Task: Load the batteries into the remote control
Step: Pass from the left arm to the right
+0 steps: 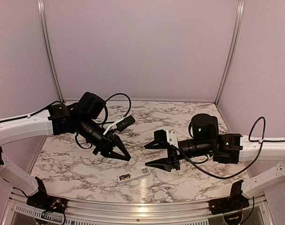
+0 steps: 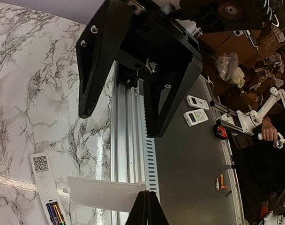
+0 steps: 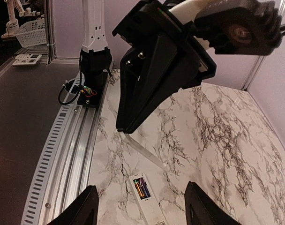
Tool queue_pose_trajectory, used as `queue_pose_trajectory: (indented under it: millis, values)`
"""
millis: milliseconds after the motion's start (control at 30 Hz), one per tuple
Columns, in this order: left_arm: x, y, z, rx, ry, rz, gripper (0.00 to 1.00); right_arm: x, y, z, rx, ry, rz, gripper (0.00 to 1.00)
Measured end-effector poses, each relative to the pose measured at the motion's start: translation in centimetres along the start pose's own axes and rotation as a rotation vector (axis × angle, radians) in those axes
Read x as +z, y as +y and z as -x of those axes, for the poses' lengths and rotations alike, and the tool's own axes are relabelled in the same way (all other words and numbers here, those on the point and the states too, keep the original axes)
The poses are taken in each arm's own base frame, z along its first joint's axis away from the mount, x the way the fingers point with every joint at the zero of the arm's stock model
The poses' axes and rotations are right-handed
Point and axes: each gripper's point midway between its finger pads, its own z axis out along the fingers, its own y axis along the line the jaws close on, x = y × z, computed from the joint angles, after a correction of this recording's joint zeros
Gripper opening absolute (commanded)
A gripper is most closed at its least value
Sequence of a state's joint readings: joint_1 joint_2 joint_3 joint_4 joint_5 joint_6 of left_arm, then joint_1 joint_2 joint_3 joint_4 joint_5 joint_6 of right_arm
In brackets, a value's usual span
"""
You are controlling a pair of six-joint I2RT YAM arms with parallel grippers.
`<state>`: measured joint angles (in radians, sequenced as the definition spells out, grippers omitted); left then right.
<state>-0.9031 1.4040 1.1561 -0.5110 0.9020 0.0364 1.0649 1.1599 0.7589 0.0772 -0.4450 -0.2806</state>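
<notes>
The remote control lies back-up on the marble near the front edge, a QR label at one end. Its compartment is uncovered, and the batteries lie in it side by side, one golden, one dark; they also show as batteries in the left wrist view. My left gripper is shut on the edge of a thin white cover plate, held well above the table beside the remote control. My right gripper hangs open above the remote control, touching nothing.
An aluminium rail runs along the table's front edge. Beyond it, two other remotes and small orange parts lie on a dark surface. The left arm's base stands by the rail. Walls close the back and sides.
</notes>
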Motion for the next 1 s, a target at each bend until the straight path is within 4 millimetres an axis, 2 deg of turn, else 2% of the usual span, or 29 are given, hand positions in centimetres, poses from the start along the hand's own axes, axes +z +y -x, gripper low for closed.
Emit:
queue_pose_trajectory:
  millis: [200, 300, 667, 833, 1000]
  values:
    - [0.8, -2.7, -1.0, 0.03, 0.039, -0.112, 0.0, 0.4, 2.2, 2.3, -0.076, 0.003, 0.049, 0.62]
    - [1.1, -3.5, -1.2, 0.038, 0.048, -0.147, 0.0, 0.7, 3.0, 2.8, -0.097, 0.009, 0.073, 0.61]
    - [1.4, -5.2, -1.4, 0.058, 0.063, -0.211, 0.0, 2.8, 5.0, 1.8, -0.146, 0.088, 0.147, 0.55]
    - [1.5, -5.9, -1.5, 0.064, 0.068, -0.233, 0.0, 3.2, 5.1, 1.1, -0.156, 0.12, 0.145, 0.52]
    - [1.8, -6.4, -1.7, 0.065, 0.078, -0.255, 0.0, 3.7, 5.2, 1.3, -0.18, 0.125, 0.144, 0.44]
